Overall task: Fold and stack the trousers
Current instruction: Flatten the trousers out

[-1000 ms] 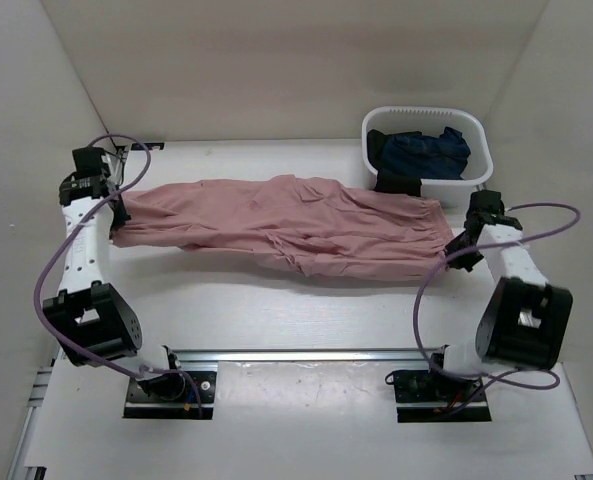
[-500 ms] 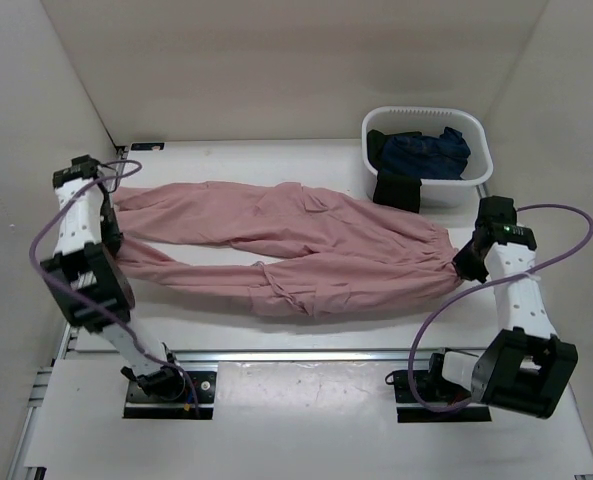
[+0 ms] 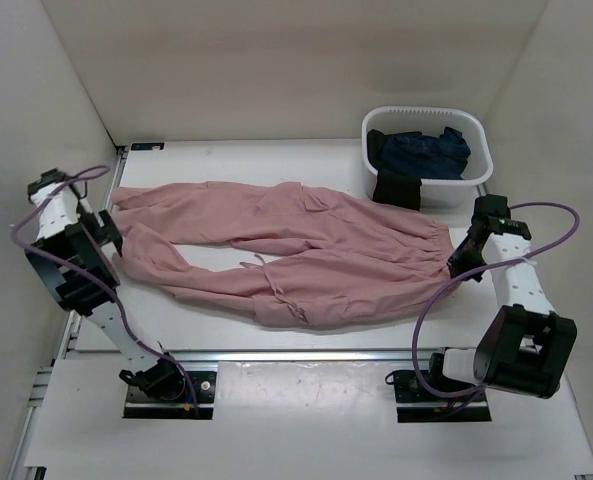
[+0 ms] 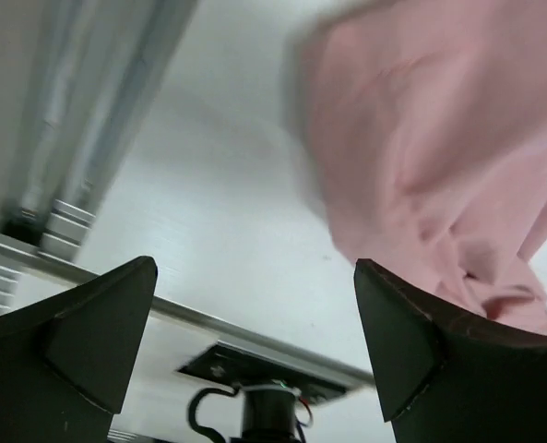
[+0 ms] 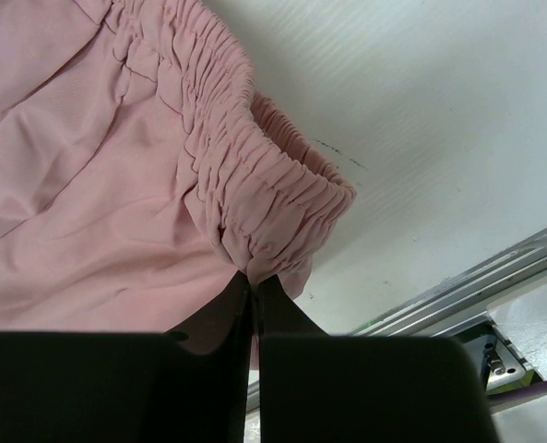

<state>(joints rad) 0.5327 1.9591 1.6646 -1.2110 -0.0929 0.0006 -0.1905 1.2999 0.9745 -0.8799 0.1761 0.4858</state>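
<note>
I'm seeing the dusty-pink trousers (image 3: 306, 250) lying spread lengthwise across the white table (image 3: 236, 160), their soft fabric rumpling and the legs stretching leftward. My right gripper (image 5: 253, 286) is pinching the gathered waistband (image 5: 255, 185). My left gripper (image 4: 255, 272) is gaping, released, beside the leg ends. Behind, a white plastic basket (image 3: 426, 111) is holding dark blue garments (image 3: 431, 150).

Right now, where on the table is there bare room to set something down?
The widest bare strip runs along the back of the table, between the trousers and the wall, left of the basket. A narrower strip lies in front, between trousers and rail. Crowded at right, where the right fingers pinch the waistband near the basket.
</note>
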